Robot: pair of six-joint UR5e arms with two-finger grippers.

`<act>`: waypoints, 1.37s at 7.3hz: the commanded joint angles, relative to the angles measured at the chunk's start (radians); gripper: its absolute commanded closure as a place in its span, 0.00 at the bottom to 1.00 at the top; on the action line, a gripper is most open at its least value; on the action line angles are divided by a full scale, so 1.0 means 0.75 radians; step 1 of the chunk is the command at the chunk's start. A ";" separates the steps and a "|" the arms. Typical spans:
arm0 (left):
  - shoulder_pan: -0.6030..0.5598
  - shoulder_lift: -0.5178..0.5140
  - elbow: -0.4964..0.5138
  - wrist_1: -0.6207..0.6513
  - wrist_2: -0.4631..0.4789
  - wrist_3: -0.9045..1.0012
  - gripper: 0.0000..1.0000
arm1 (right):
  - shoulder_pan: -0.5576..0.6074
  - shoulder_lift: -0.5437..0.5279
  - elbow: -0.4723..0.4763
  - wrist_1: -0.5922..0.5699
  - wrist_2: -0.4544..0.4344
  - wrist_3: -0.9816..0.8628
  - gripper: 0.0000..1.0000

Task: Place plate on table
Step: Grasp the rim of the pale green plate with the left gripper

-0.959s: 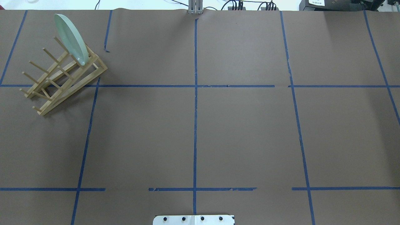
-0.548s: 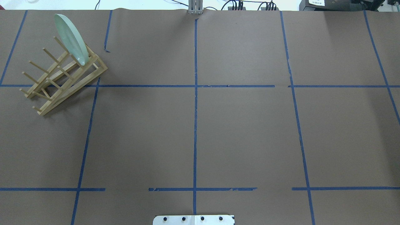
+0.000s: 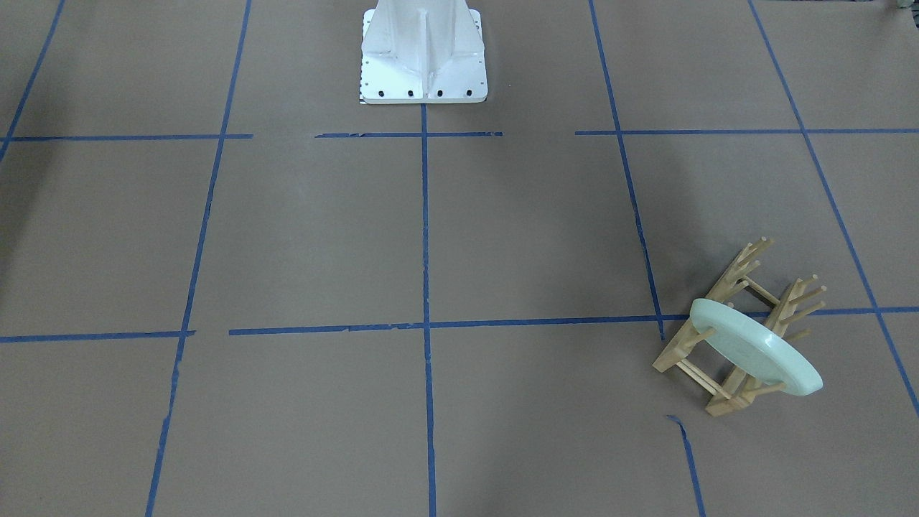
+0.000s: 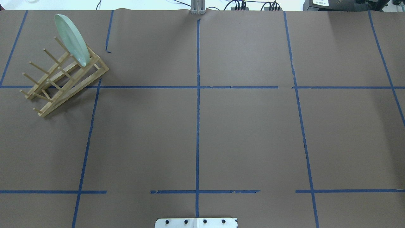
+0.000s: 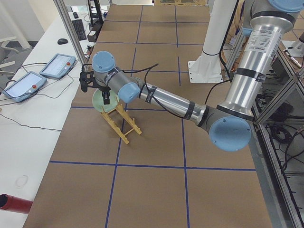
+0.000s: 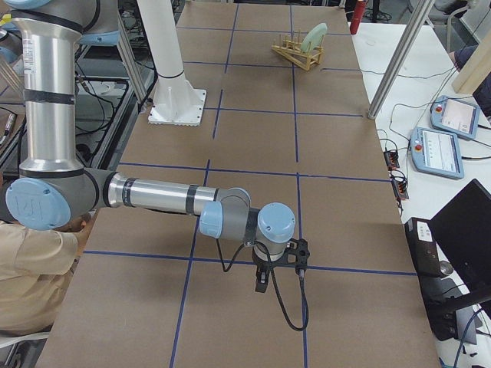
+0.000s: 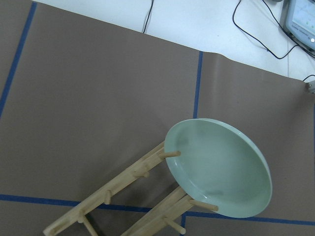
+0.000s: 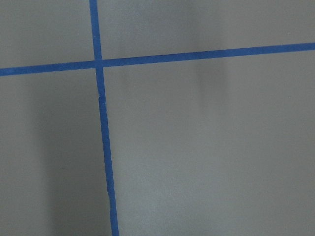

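Note:
The pale mint-green plate (image 4: 71, 39) stands on edge in the end slot of the light wooden peg rack (image 4: 63, 85) at the table's (image 4: 246, 133) far left. It also shows in the front view (image 3: 754, 348), the left wrist view (image 7: 221, 169) and the exterior right view (image 6: 314, 37). My left gripper (image 5: 95, 90) hangs just above the plate (image 5: 99, 100) in the exterior left view; I cannot tell if it is open. My right gripper (image 6: 280, 272) hangs low over bare table on the far right side; I cannot tell its state.
The white robot base (image 3: 423, 57) stands at the table's near middle edge. Teach pendants (image 5: 57, 65) and cables lie on the white bench beyond the rack. A metal post (image 5: 71, 33) rises beside the rack. A red cylinder (image 5: 14, 203) lies off the table's end.

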 commanded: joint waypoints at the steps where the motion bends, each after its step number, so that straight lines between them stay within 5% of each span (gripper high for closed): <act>1: 0.140 -0.033 0.174 -0.477 0.045 -0.473 0.00 | 0.000 -0.001 0.000 0.000 0.000 0.000 0.00; 5: 0.285 -0.143 0.234 -0.569 0.397 -0.649 0.00 | 0.000 0.001 0.000 0.000 0.000 0.000 0.00; 7: 0.312 -0.176 0.273 -0.567 0.437 -0.649 0.03 | 0.000 -0.001 0.000 0.000 0.000 0.000 0.00; 9: 0.325 -0.223 0.338 -0.567 0.439 -0.641 0.12 | 0.000 0.001 0.000 0.000 0.000 0.000 0.00; 10: 0.327 -0.219 0.340 -0.567 0.439 -0.641 0.27 | 0.000 0.001 0.000 0.000 0.000 0.000 0.00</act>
